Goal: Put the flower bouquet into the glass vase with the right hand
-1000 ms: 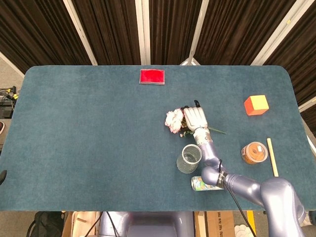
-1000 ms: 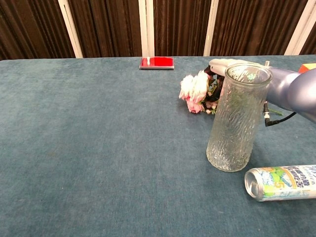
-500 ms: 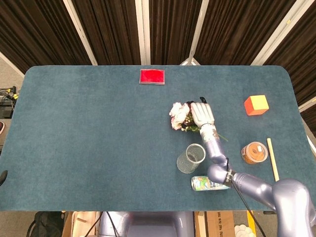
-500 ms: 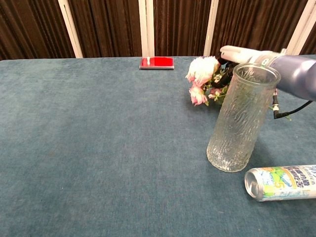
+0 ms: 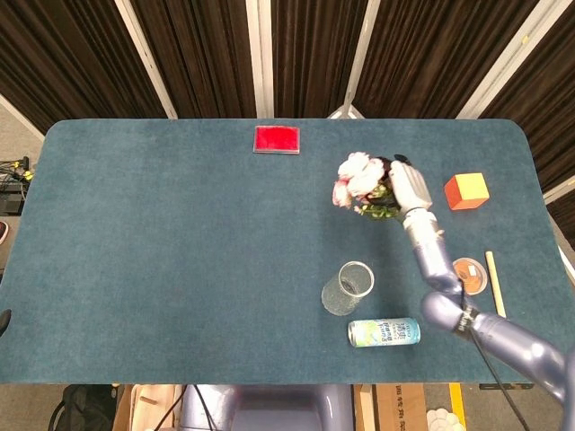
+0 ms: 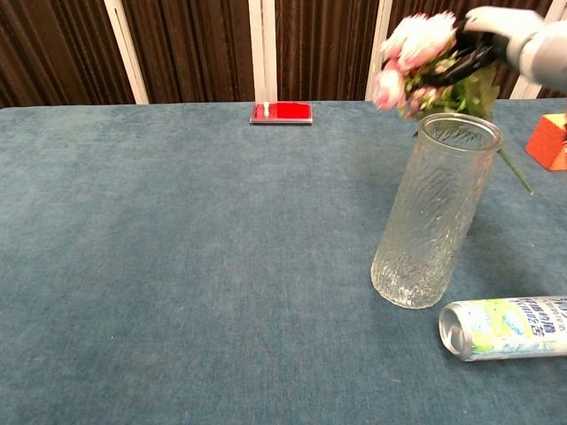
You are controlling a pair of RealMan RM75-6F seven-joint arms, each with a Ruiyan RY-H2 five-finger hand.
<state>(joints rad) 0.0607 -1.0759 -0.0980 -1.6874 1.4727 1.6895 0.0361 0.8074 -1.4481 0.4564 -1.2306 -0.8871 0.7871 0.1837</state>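
My right hand (image 5: 409,186) (image 6: 507,32) grips the flower bouquet (image 5: 361,186) (image 6: 423,62) and holds it in the air, well off the table. Its pink and white blooms point to the left, and a green stem (image 6: 516,172) trails down to the right. The glass vase (image 5: 346,288) (image 6: 434,212) stands upright and empty on the blue table, nearer to me than the bouquet and lower. In the chest view the bouquet hangs above and behind the vase rim. Only a black fingertip of my left hand shows, at the left edge of the head view.
A drink can (image 5: 384,332) (image 6: 506,327) lies on its side just right of the vase. An orange cube (image 5: 466,191) (image 6: 547,141), a round orange-lidded tub (image 5: 469,274) and a wooden stick (image 5: 495,284) sit on the right. A red flat box (image 5: 277,139) (image 6: 282,112) lies at the far edge.
My right hand has lifted the bouquet off the table and carried it up and to the right. The vase and can have stayed put.
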